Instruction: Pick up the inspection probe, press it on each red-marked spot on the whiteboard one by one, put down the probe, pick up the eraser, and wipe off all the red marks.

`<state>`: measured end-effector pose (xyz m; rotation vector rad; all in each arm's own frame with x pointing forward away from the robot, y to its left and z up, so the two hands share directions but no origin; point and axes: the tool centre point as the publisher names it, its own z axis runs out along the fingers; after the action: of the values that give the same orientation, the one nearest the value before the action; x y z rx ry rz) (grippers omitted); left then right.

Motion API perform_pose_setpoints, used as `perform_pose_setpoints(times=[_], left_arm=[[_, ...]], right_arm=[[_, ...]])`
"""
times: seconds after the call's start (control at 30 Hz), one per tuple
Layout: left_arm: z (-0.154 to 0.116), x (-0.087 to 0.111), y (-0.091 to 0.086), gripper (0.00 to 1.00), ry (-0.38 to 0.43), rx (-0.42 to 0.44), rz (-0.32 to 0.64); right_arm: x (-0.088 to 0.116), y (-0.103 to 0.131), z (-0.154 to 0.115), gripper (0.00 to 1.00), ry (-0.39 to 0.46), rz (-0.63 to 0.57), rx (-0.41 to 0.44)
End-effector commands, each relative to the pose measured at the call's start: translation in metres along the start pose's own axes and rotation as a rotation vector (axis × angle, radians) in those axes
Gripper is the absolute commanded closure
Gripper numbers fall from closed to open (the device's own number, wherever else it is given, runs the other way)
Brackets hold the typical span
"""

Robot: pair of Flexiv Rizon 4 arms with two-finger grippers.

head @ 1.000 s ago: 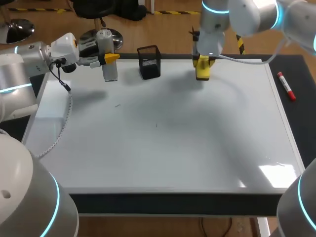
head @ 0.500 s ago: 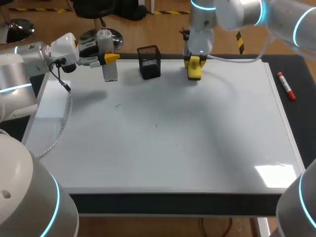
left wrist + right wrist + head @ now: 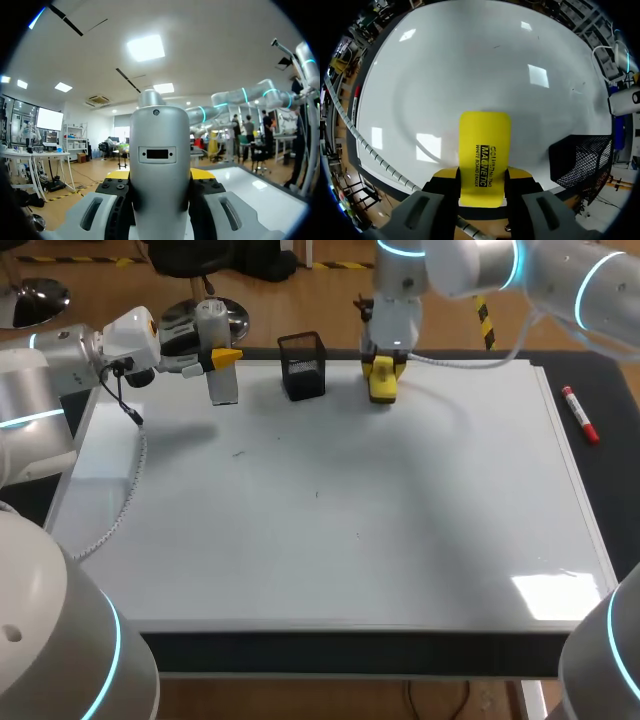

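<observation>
My left gripper (image 3: 222, 358) is shut on the silver inspection probe (image 3: 220, 375), held upright above the whiteboard's (image 3: 330, 520) far left corner. In the left wrist view the probe (image 3: 160, 165) fills the space between the fingers of that gripper (image 3: 160, 176). My right gripper (image 3: 381, 368) is shut on the yellow eraser (image 3: 382, 382) at the board's far edge, just right of the black mesh holder (image 3: 303, 366). The right wrist view shows the eraser (image 3: 485, 155) clamped in the gripper (image 3: 484, 176), over the whiteboard (image 3: 470, 65). I see no red marks, only a few tiny dark specks.
A red marker (image 3: 579, 415) lies on the dark mat to the right of the board. The mesh holder (image 3: 582, 160) stands close beside the eraser. A coiled cable (image 3: 125, 490) hangs from my left arm over the board's left side.
My right arm has carried the eraser leftward along the board's far edge, toward the mesh holder. The left arm and probe have stayed still.
</observation>
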<state>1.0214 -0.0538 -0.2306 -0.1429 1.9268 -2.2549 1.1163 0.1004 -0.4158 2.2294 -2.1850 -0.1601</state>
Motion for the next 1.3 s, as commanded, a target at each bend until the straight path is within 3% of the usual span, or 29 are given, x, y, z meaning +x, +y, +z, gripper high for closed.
perform_pose_setpoints(times=[0.03, 0.6, 0.63, 0.67, 0.7, 1.03, 1.3], left_arm=[[0.0, -0.001, 0.0, 1.0, 0.001, 0.003, 0.002], [0.0, -0.001, 0.0, 1.0, 0.001, 0.003, 0.002], [0.0, -0.001, 0.0, 1.0, 0.001, 0.003, 0.002], [0.0, -0.001, 0.0, 1.0, 0.001, 0.003, 0.002], [0.0, -0.001, 0.0, 1.0, 0.001, 0.003, 0.002], [0.0, -0.001, 0.0, 1.0, 0.001, 0.003, 0.002], [0.0, -0.001, 0.0, 1.0, 0.001, 0.003, 0.002]], right_arm=[[-0.002, -0.005, 0.004, 1.0, 0.008, -0.003, -0.01], [0.003, -0.005, 0.015, 1.0, 0.064, 0.0, -0.006], [0.004, -0.005, 0.015, 0.73, 0.065, 0.001, -0.005], [0.004, -0.005, 0.015, 0.29, 0.067, 0.002, -0.004], [0.005, -0.005, 0.014, 0.0, 0.069, 0.003, -0.002], [0.016, -0.001, 0.002, 0.0, 0.058, 0.035, 0.024], [0.043, 0.005, -0.017, 0.0, -0.024, 0.151, 0.042]])
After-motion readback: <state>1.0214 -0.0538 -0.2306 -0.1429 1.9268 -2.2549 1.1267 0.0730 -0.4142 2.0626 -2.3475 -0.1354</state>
